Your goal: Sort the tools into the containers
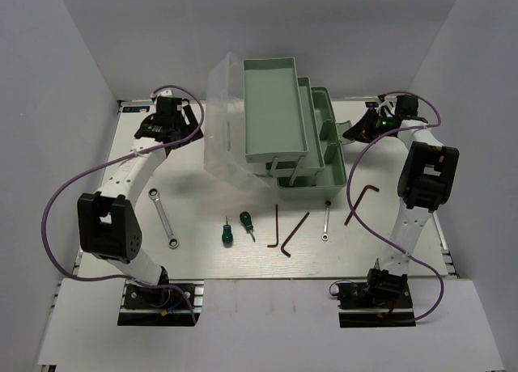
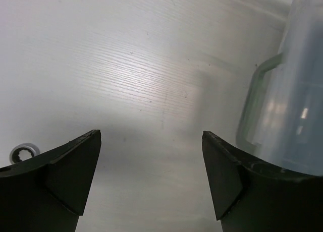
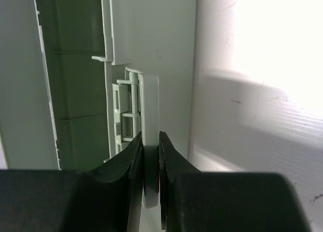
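The mint-green toolbox [image 1: 283,117] stands open at the table's middle back, trays fanned out, with its translucent lid [image 1: 222,125] folded to the left. My right gripper [image 1: 353,133] is shut on a pale latch tab [image 3: 150,106] on the toolbox's right side; the jaws pinch it [image 3: 150,141]. My left gripper [image 1: 167,123] is open and empty [image 2: 151,141] over bare table left of the lid [image 2: 290,91]. On the table in front lie two green-handled screwdrivers [image 1: 228,233] [image 1: 246,222], hex keys [image 1: 275,226] [image 1: 295,233] [image 1: 360,202], a long wrench [image 1: 164,218] and a small wrench [image 1: 325,222].
The ring end of the long wrench [image 2: 22,152] shows at the left wrist view's lower left. The lid's handle [image 2: 252,106] is just right of my left fingers. White walls enclose the table on three sides. Purple cables loop beside both arms.
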Controlling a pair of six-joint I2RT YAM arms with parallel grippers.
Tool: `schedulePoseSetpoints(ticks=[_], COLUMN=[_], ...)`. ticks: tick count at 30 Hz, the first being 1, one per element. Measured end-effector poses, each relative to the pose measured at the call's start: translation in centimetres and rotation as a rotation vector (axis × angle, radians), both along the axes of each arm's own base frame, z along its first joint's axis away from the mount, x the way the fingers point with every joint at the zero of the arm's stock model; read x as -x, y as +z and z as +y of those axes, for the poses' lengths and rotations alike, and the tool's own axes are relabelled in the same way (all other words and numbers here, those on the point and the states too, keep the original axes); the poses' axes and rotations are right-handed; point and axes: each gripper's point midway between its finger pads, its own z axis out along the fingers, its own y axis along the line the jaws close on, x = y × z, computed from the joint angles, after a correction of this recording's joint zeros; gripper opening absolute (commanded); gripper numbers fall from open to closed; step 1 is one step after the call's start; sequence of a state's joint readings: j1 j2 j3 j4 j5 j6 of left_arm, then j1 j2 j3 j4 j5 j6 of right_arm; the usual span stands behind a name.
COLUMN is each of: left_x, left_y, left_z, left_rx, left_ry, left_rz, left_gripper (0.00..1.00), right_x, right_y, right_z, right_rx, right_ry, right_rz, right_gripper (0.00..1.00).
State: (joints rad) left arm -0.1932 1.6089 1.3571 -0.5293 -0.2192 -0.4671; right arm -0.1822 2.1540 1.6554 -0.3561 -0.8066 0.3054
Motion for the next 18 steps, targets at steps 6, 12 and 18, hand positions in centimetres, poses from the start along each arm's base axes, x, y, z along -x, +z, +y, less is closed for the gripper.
schedulePoseSetpoints(ticks=[6, 12, 18], left_x=[1.1, 2.8, 4.2], left_y=[5.5, 11.1, 10.2], left_z=[2.9, 3.9, 2.4], left_rx=[-0.032, -0.018, 0.02], left_ry=[0.093, 0.108, 0.016], left_rz=[-0.105, -0.24, -0.225], left_gripper=[0.94, 0.94, 0.94], right_x=[0.1, 0.4, 0.4], right_y=[-0.1, -0.2, 0.3], right_z=[-0.1, -0.1, -0.3], right_rx=[0.001, 0.001, 0.013], right_ry=[0.001, 0.005, 0.005], right_rz=[0.006, 0.015, 0.025], right_gripper=[0.0, 0.0, 0.78])
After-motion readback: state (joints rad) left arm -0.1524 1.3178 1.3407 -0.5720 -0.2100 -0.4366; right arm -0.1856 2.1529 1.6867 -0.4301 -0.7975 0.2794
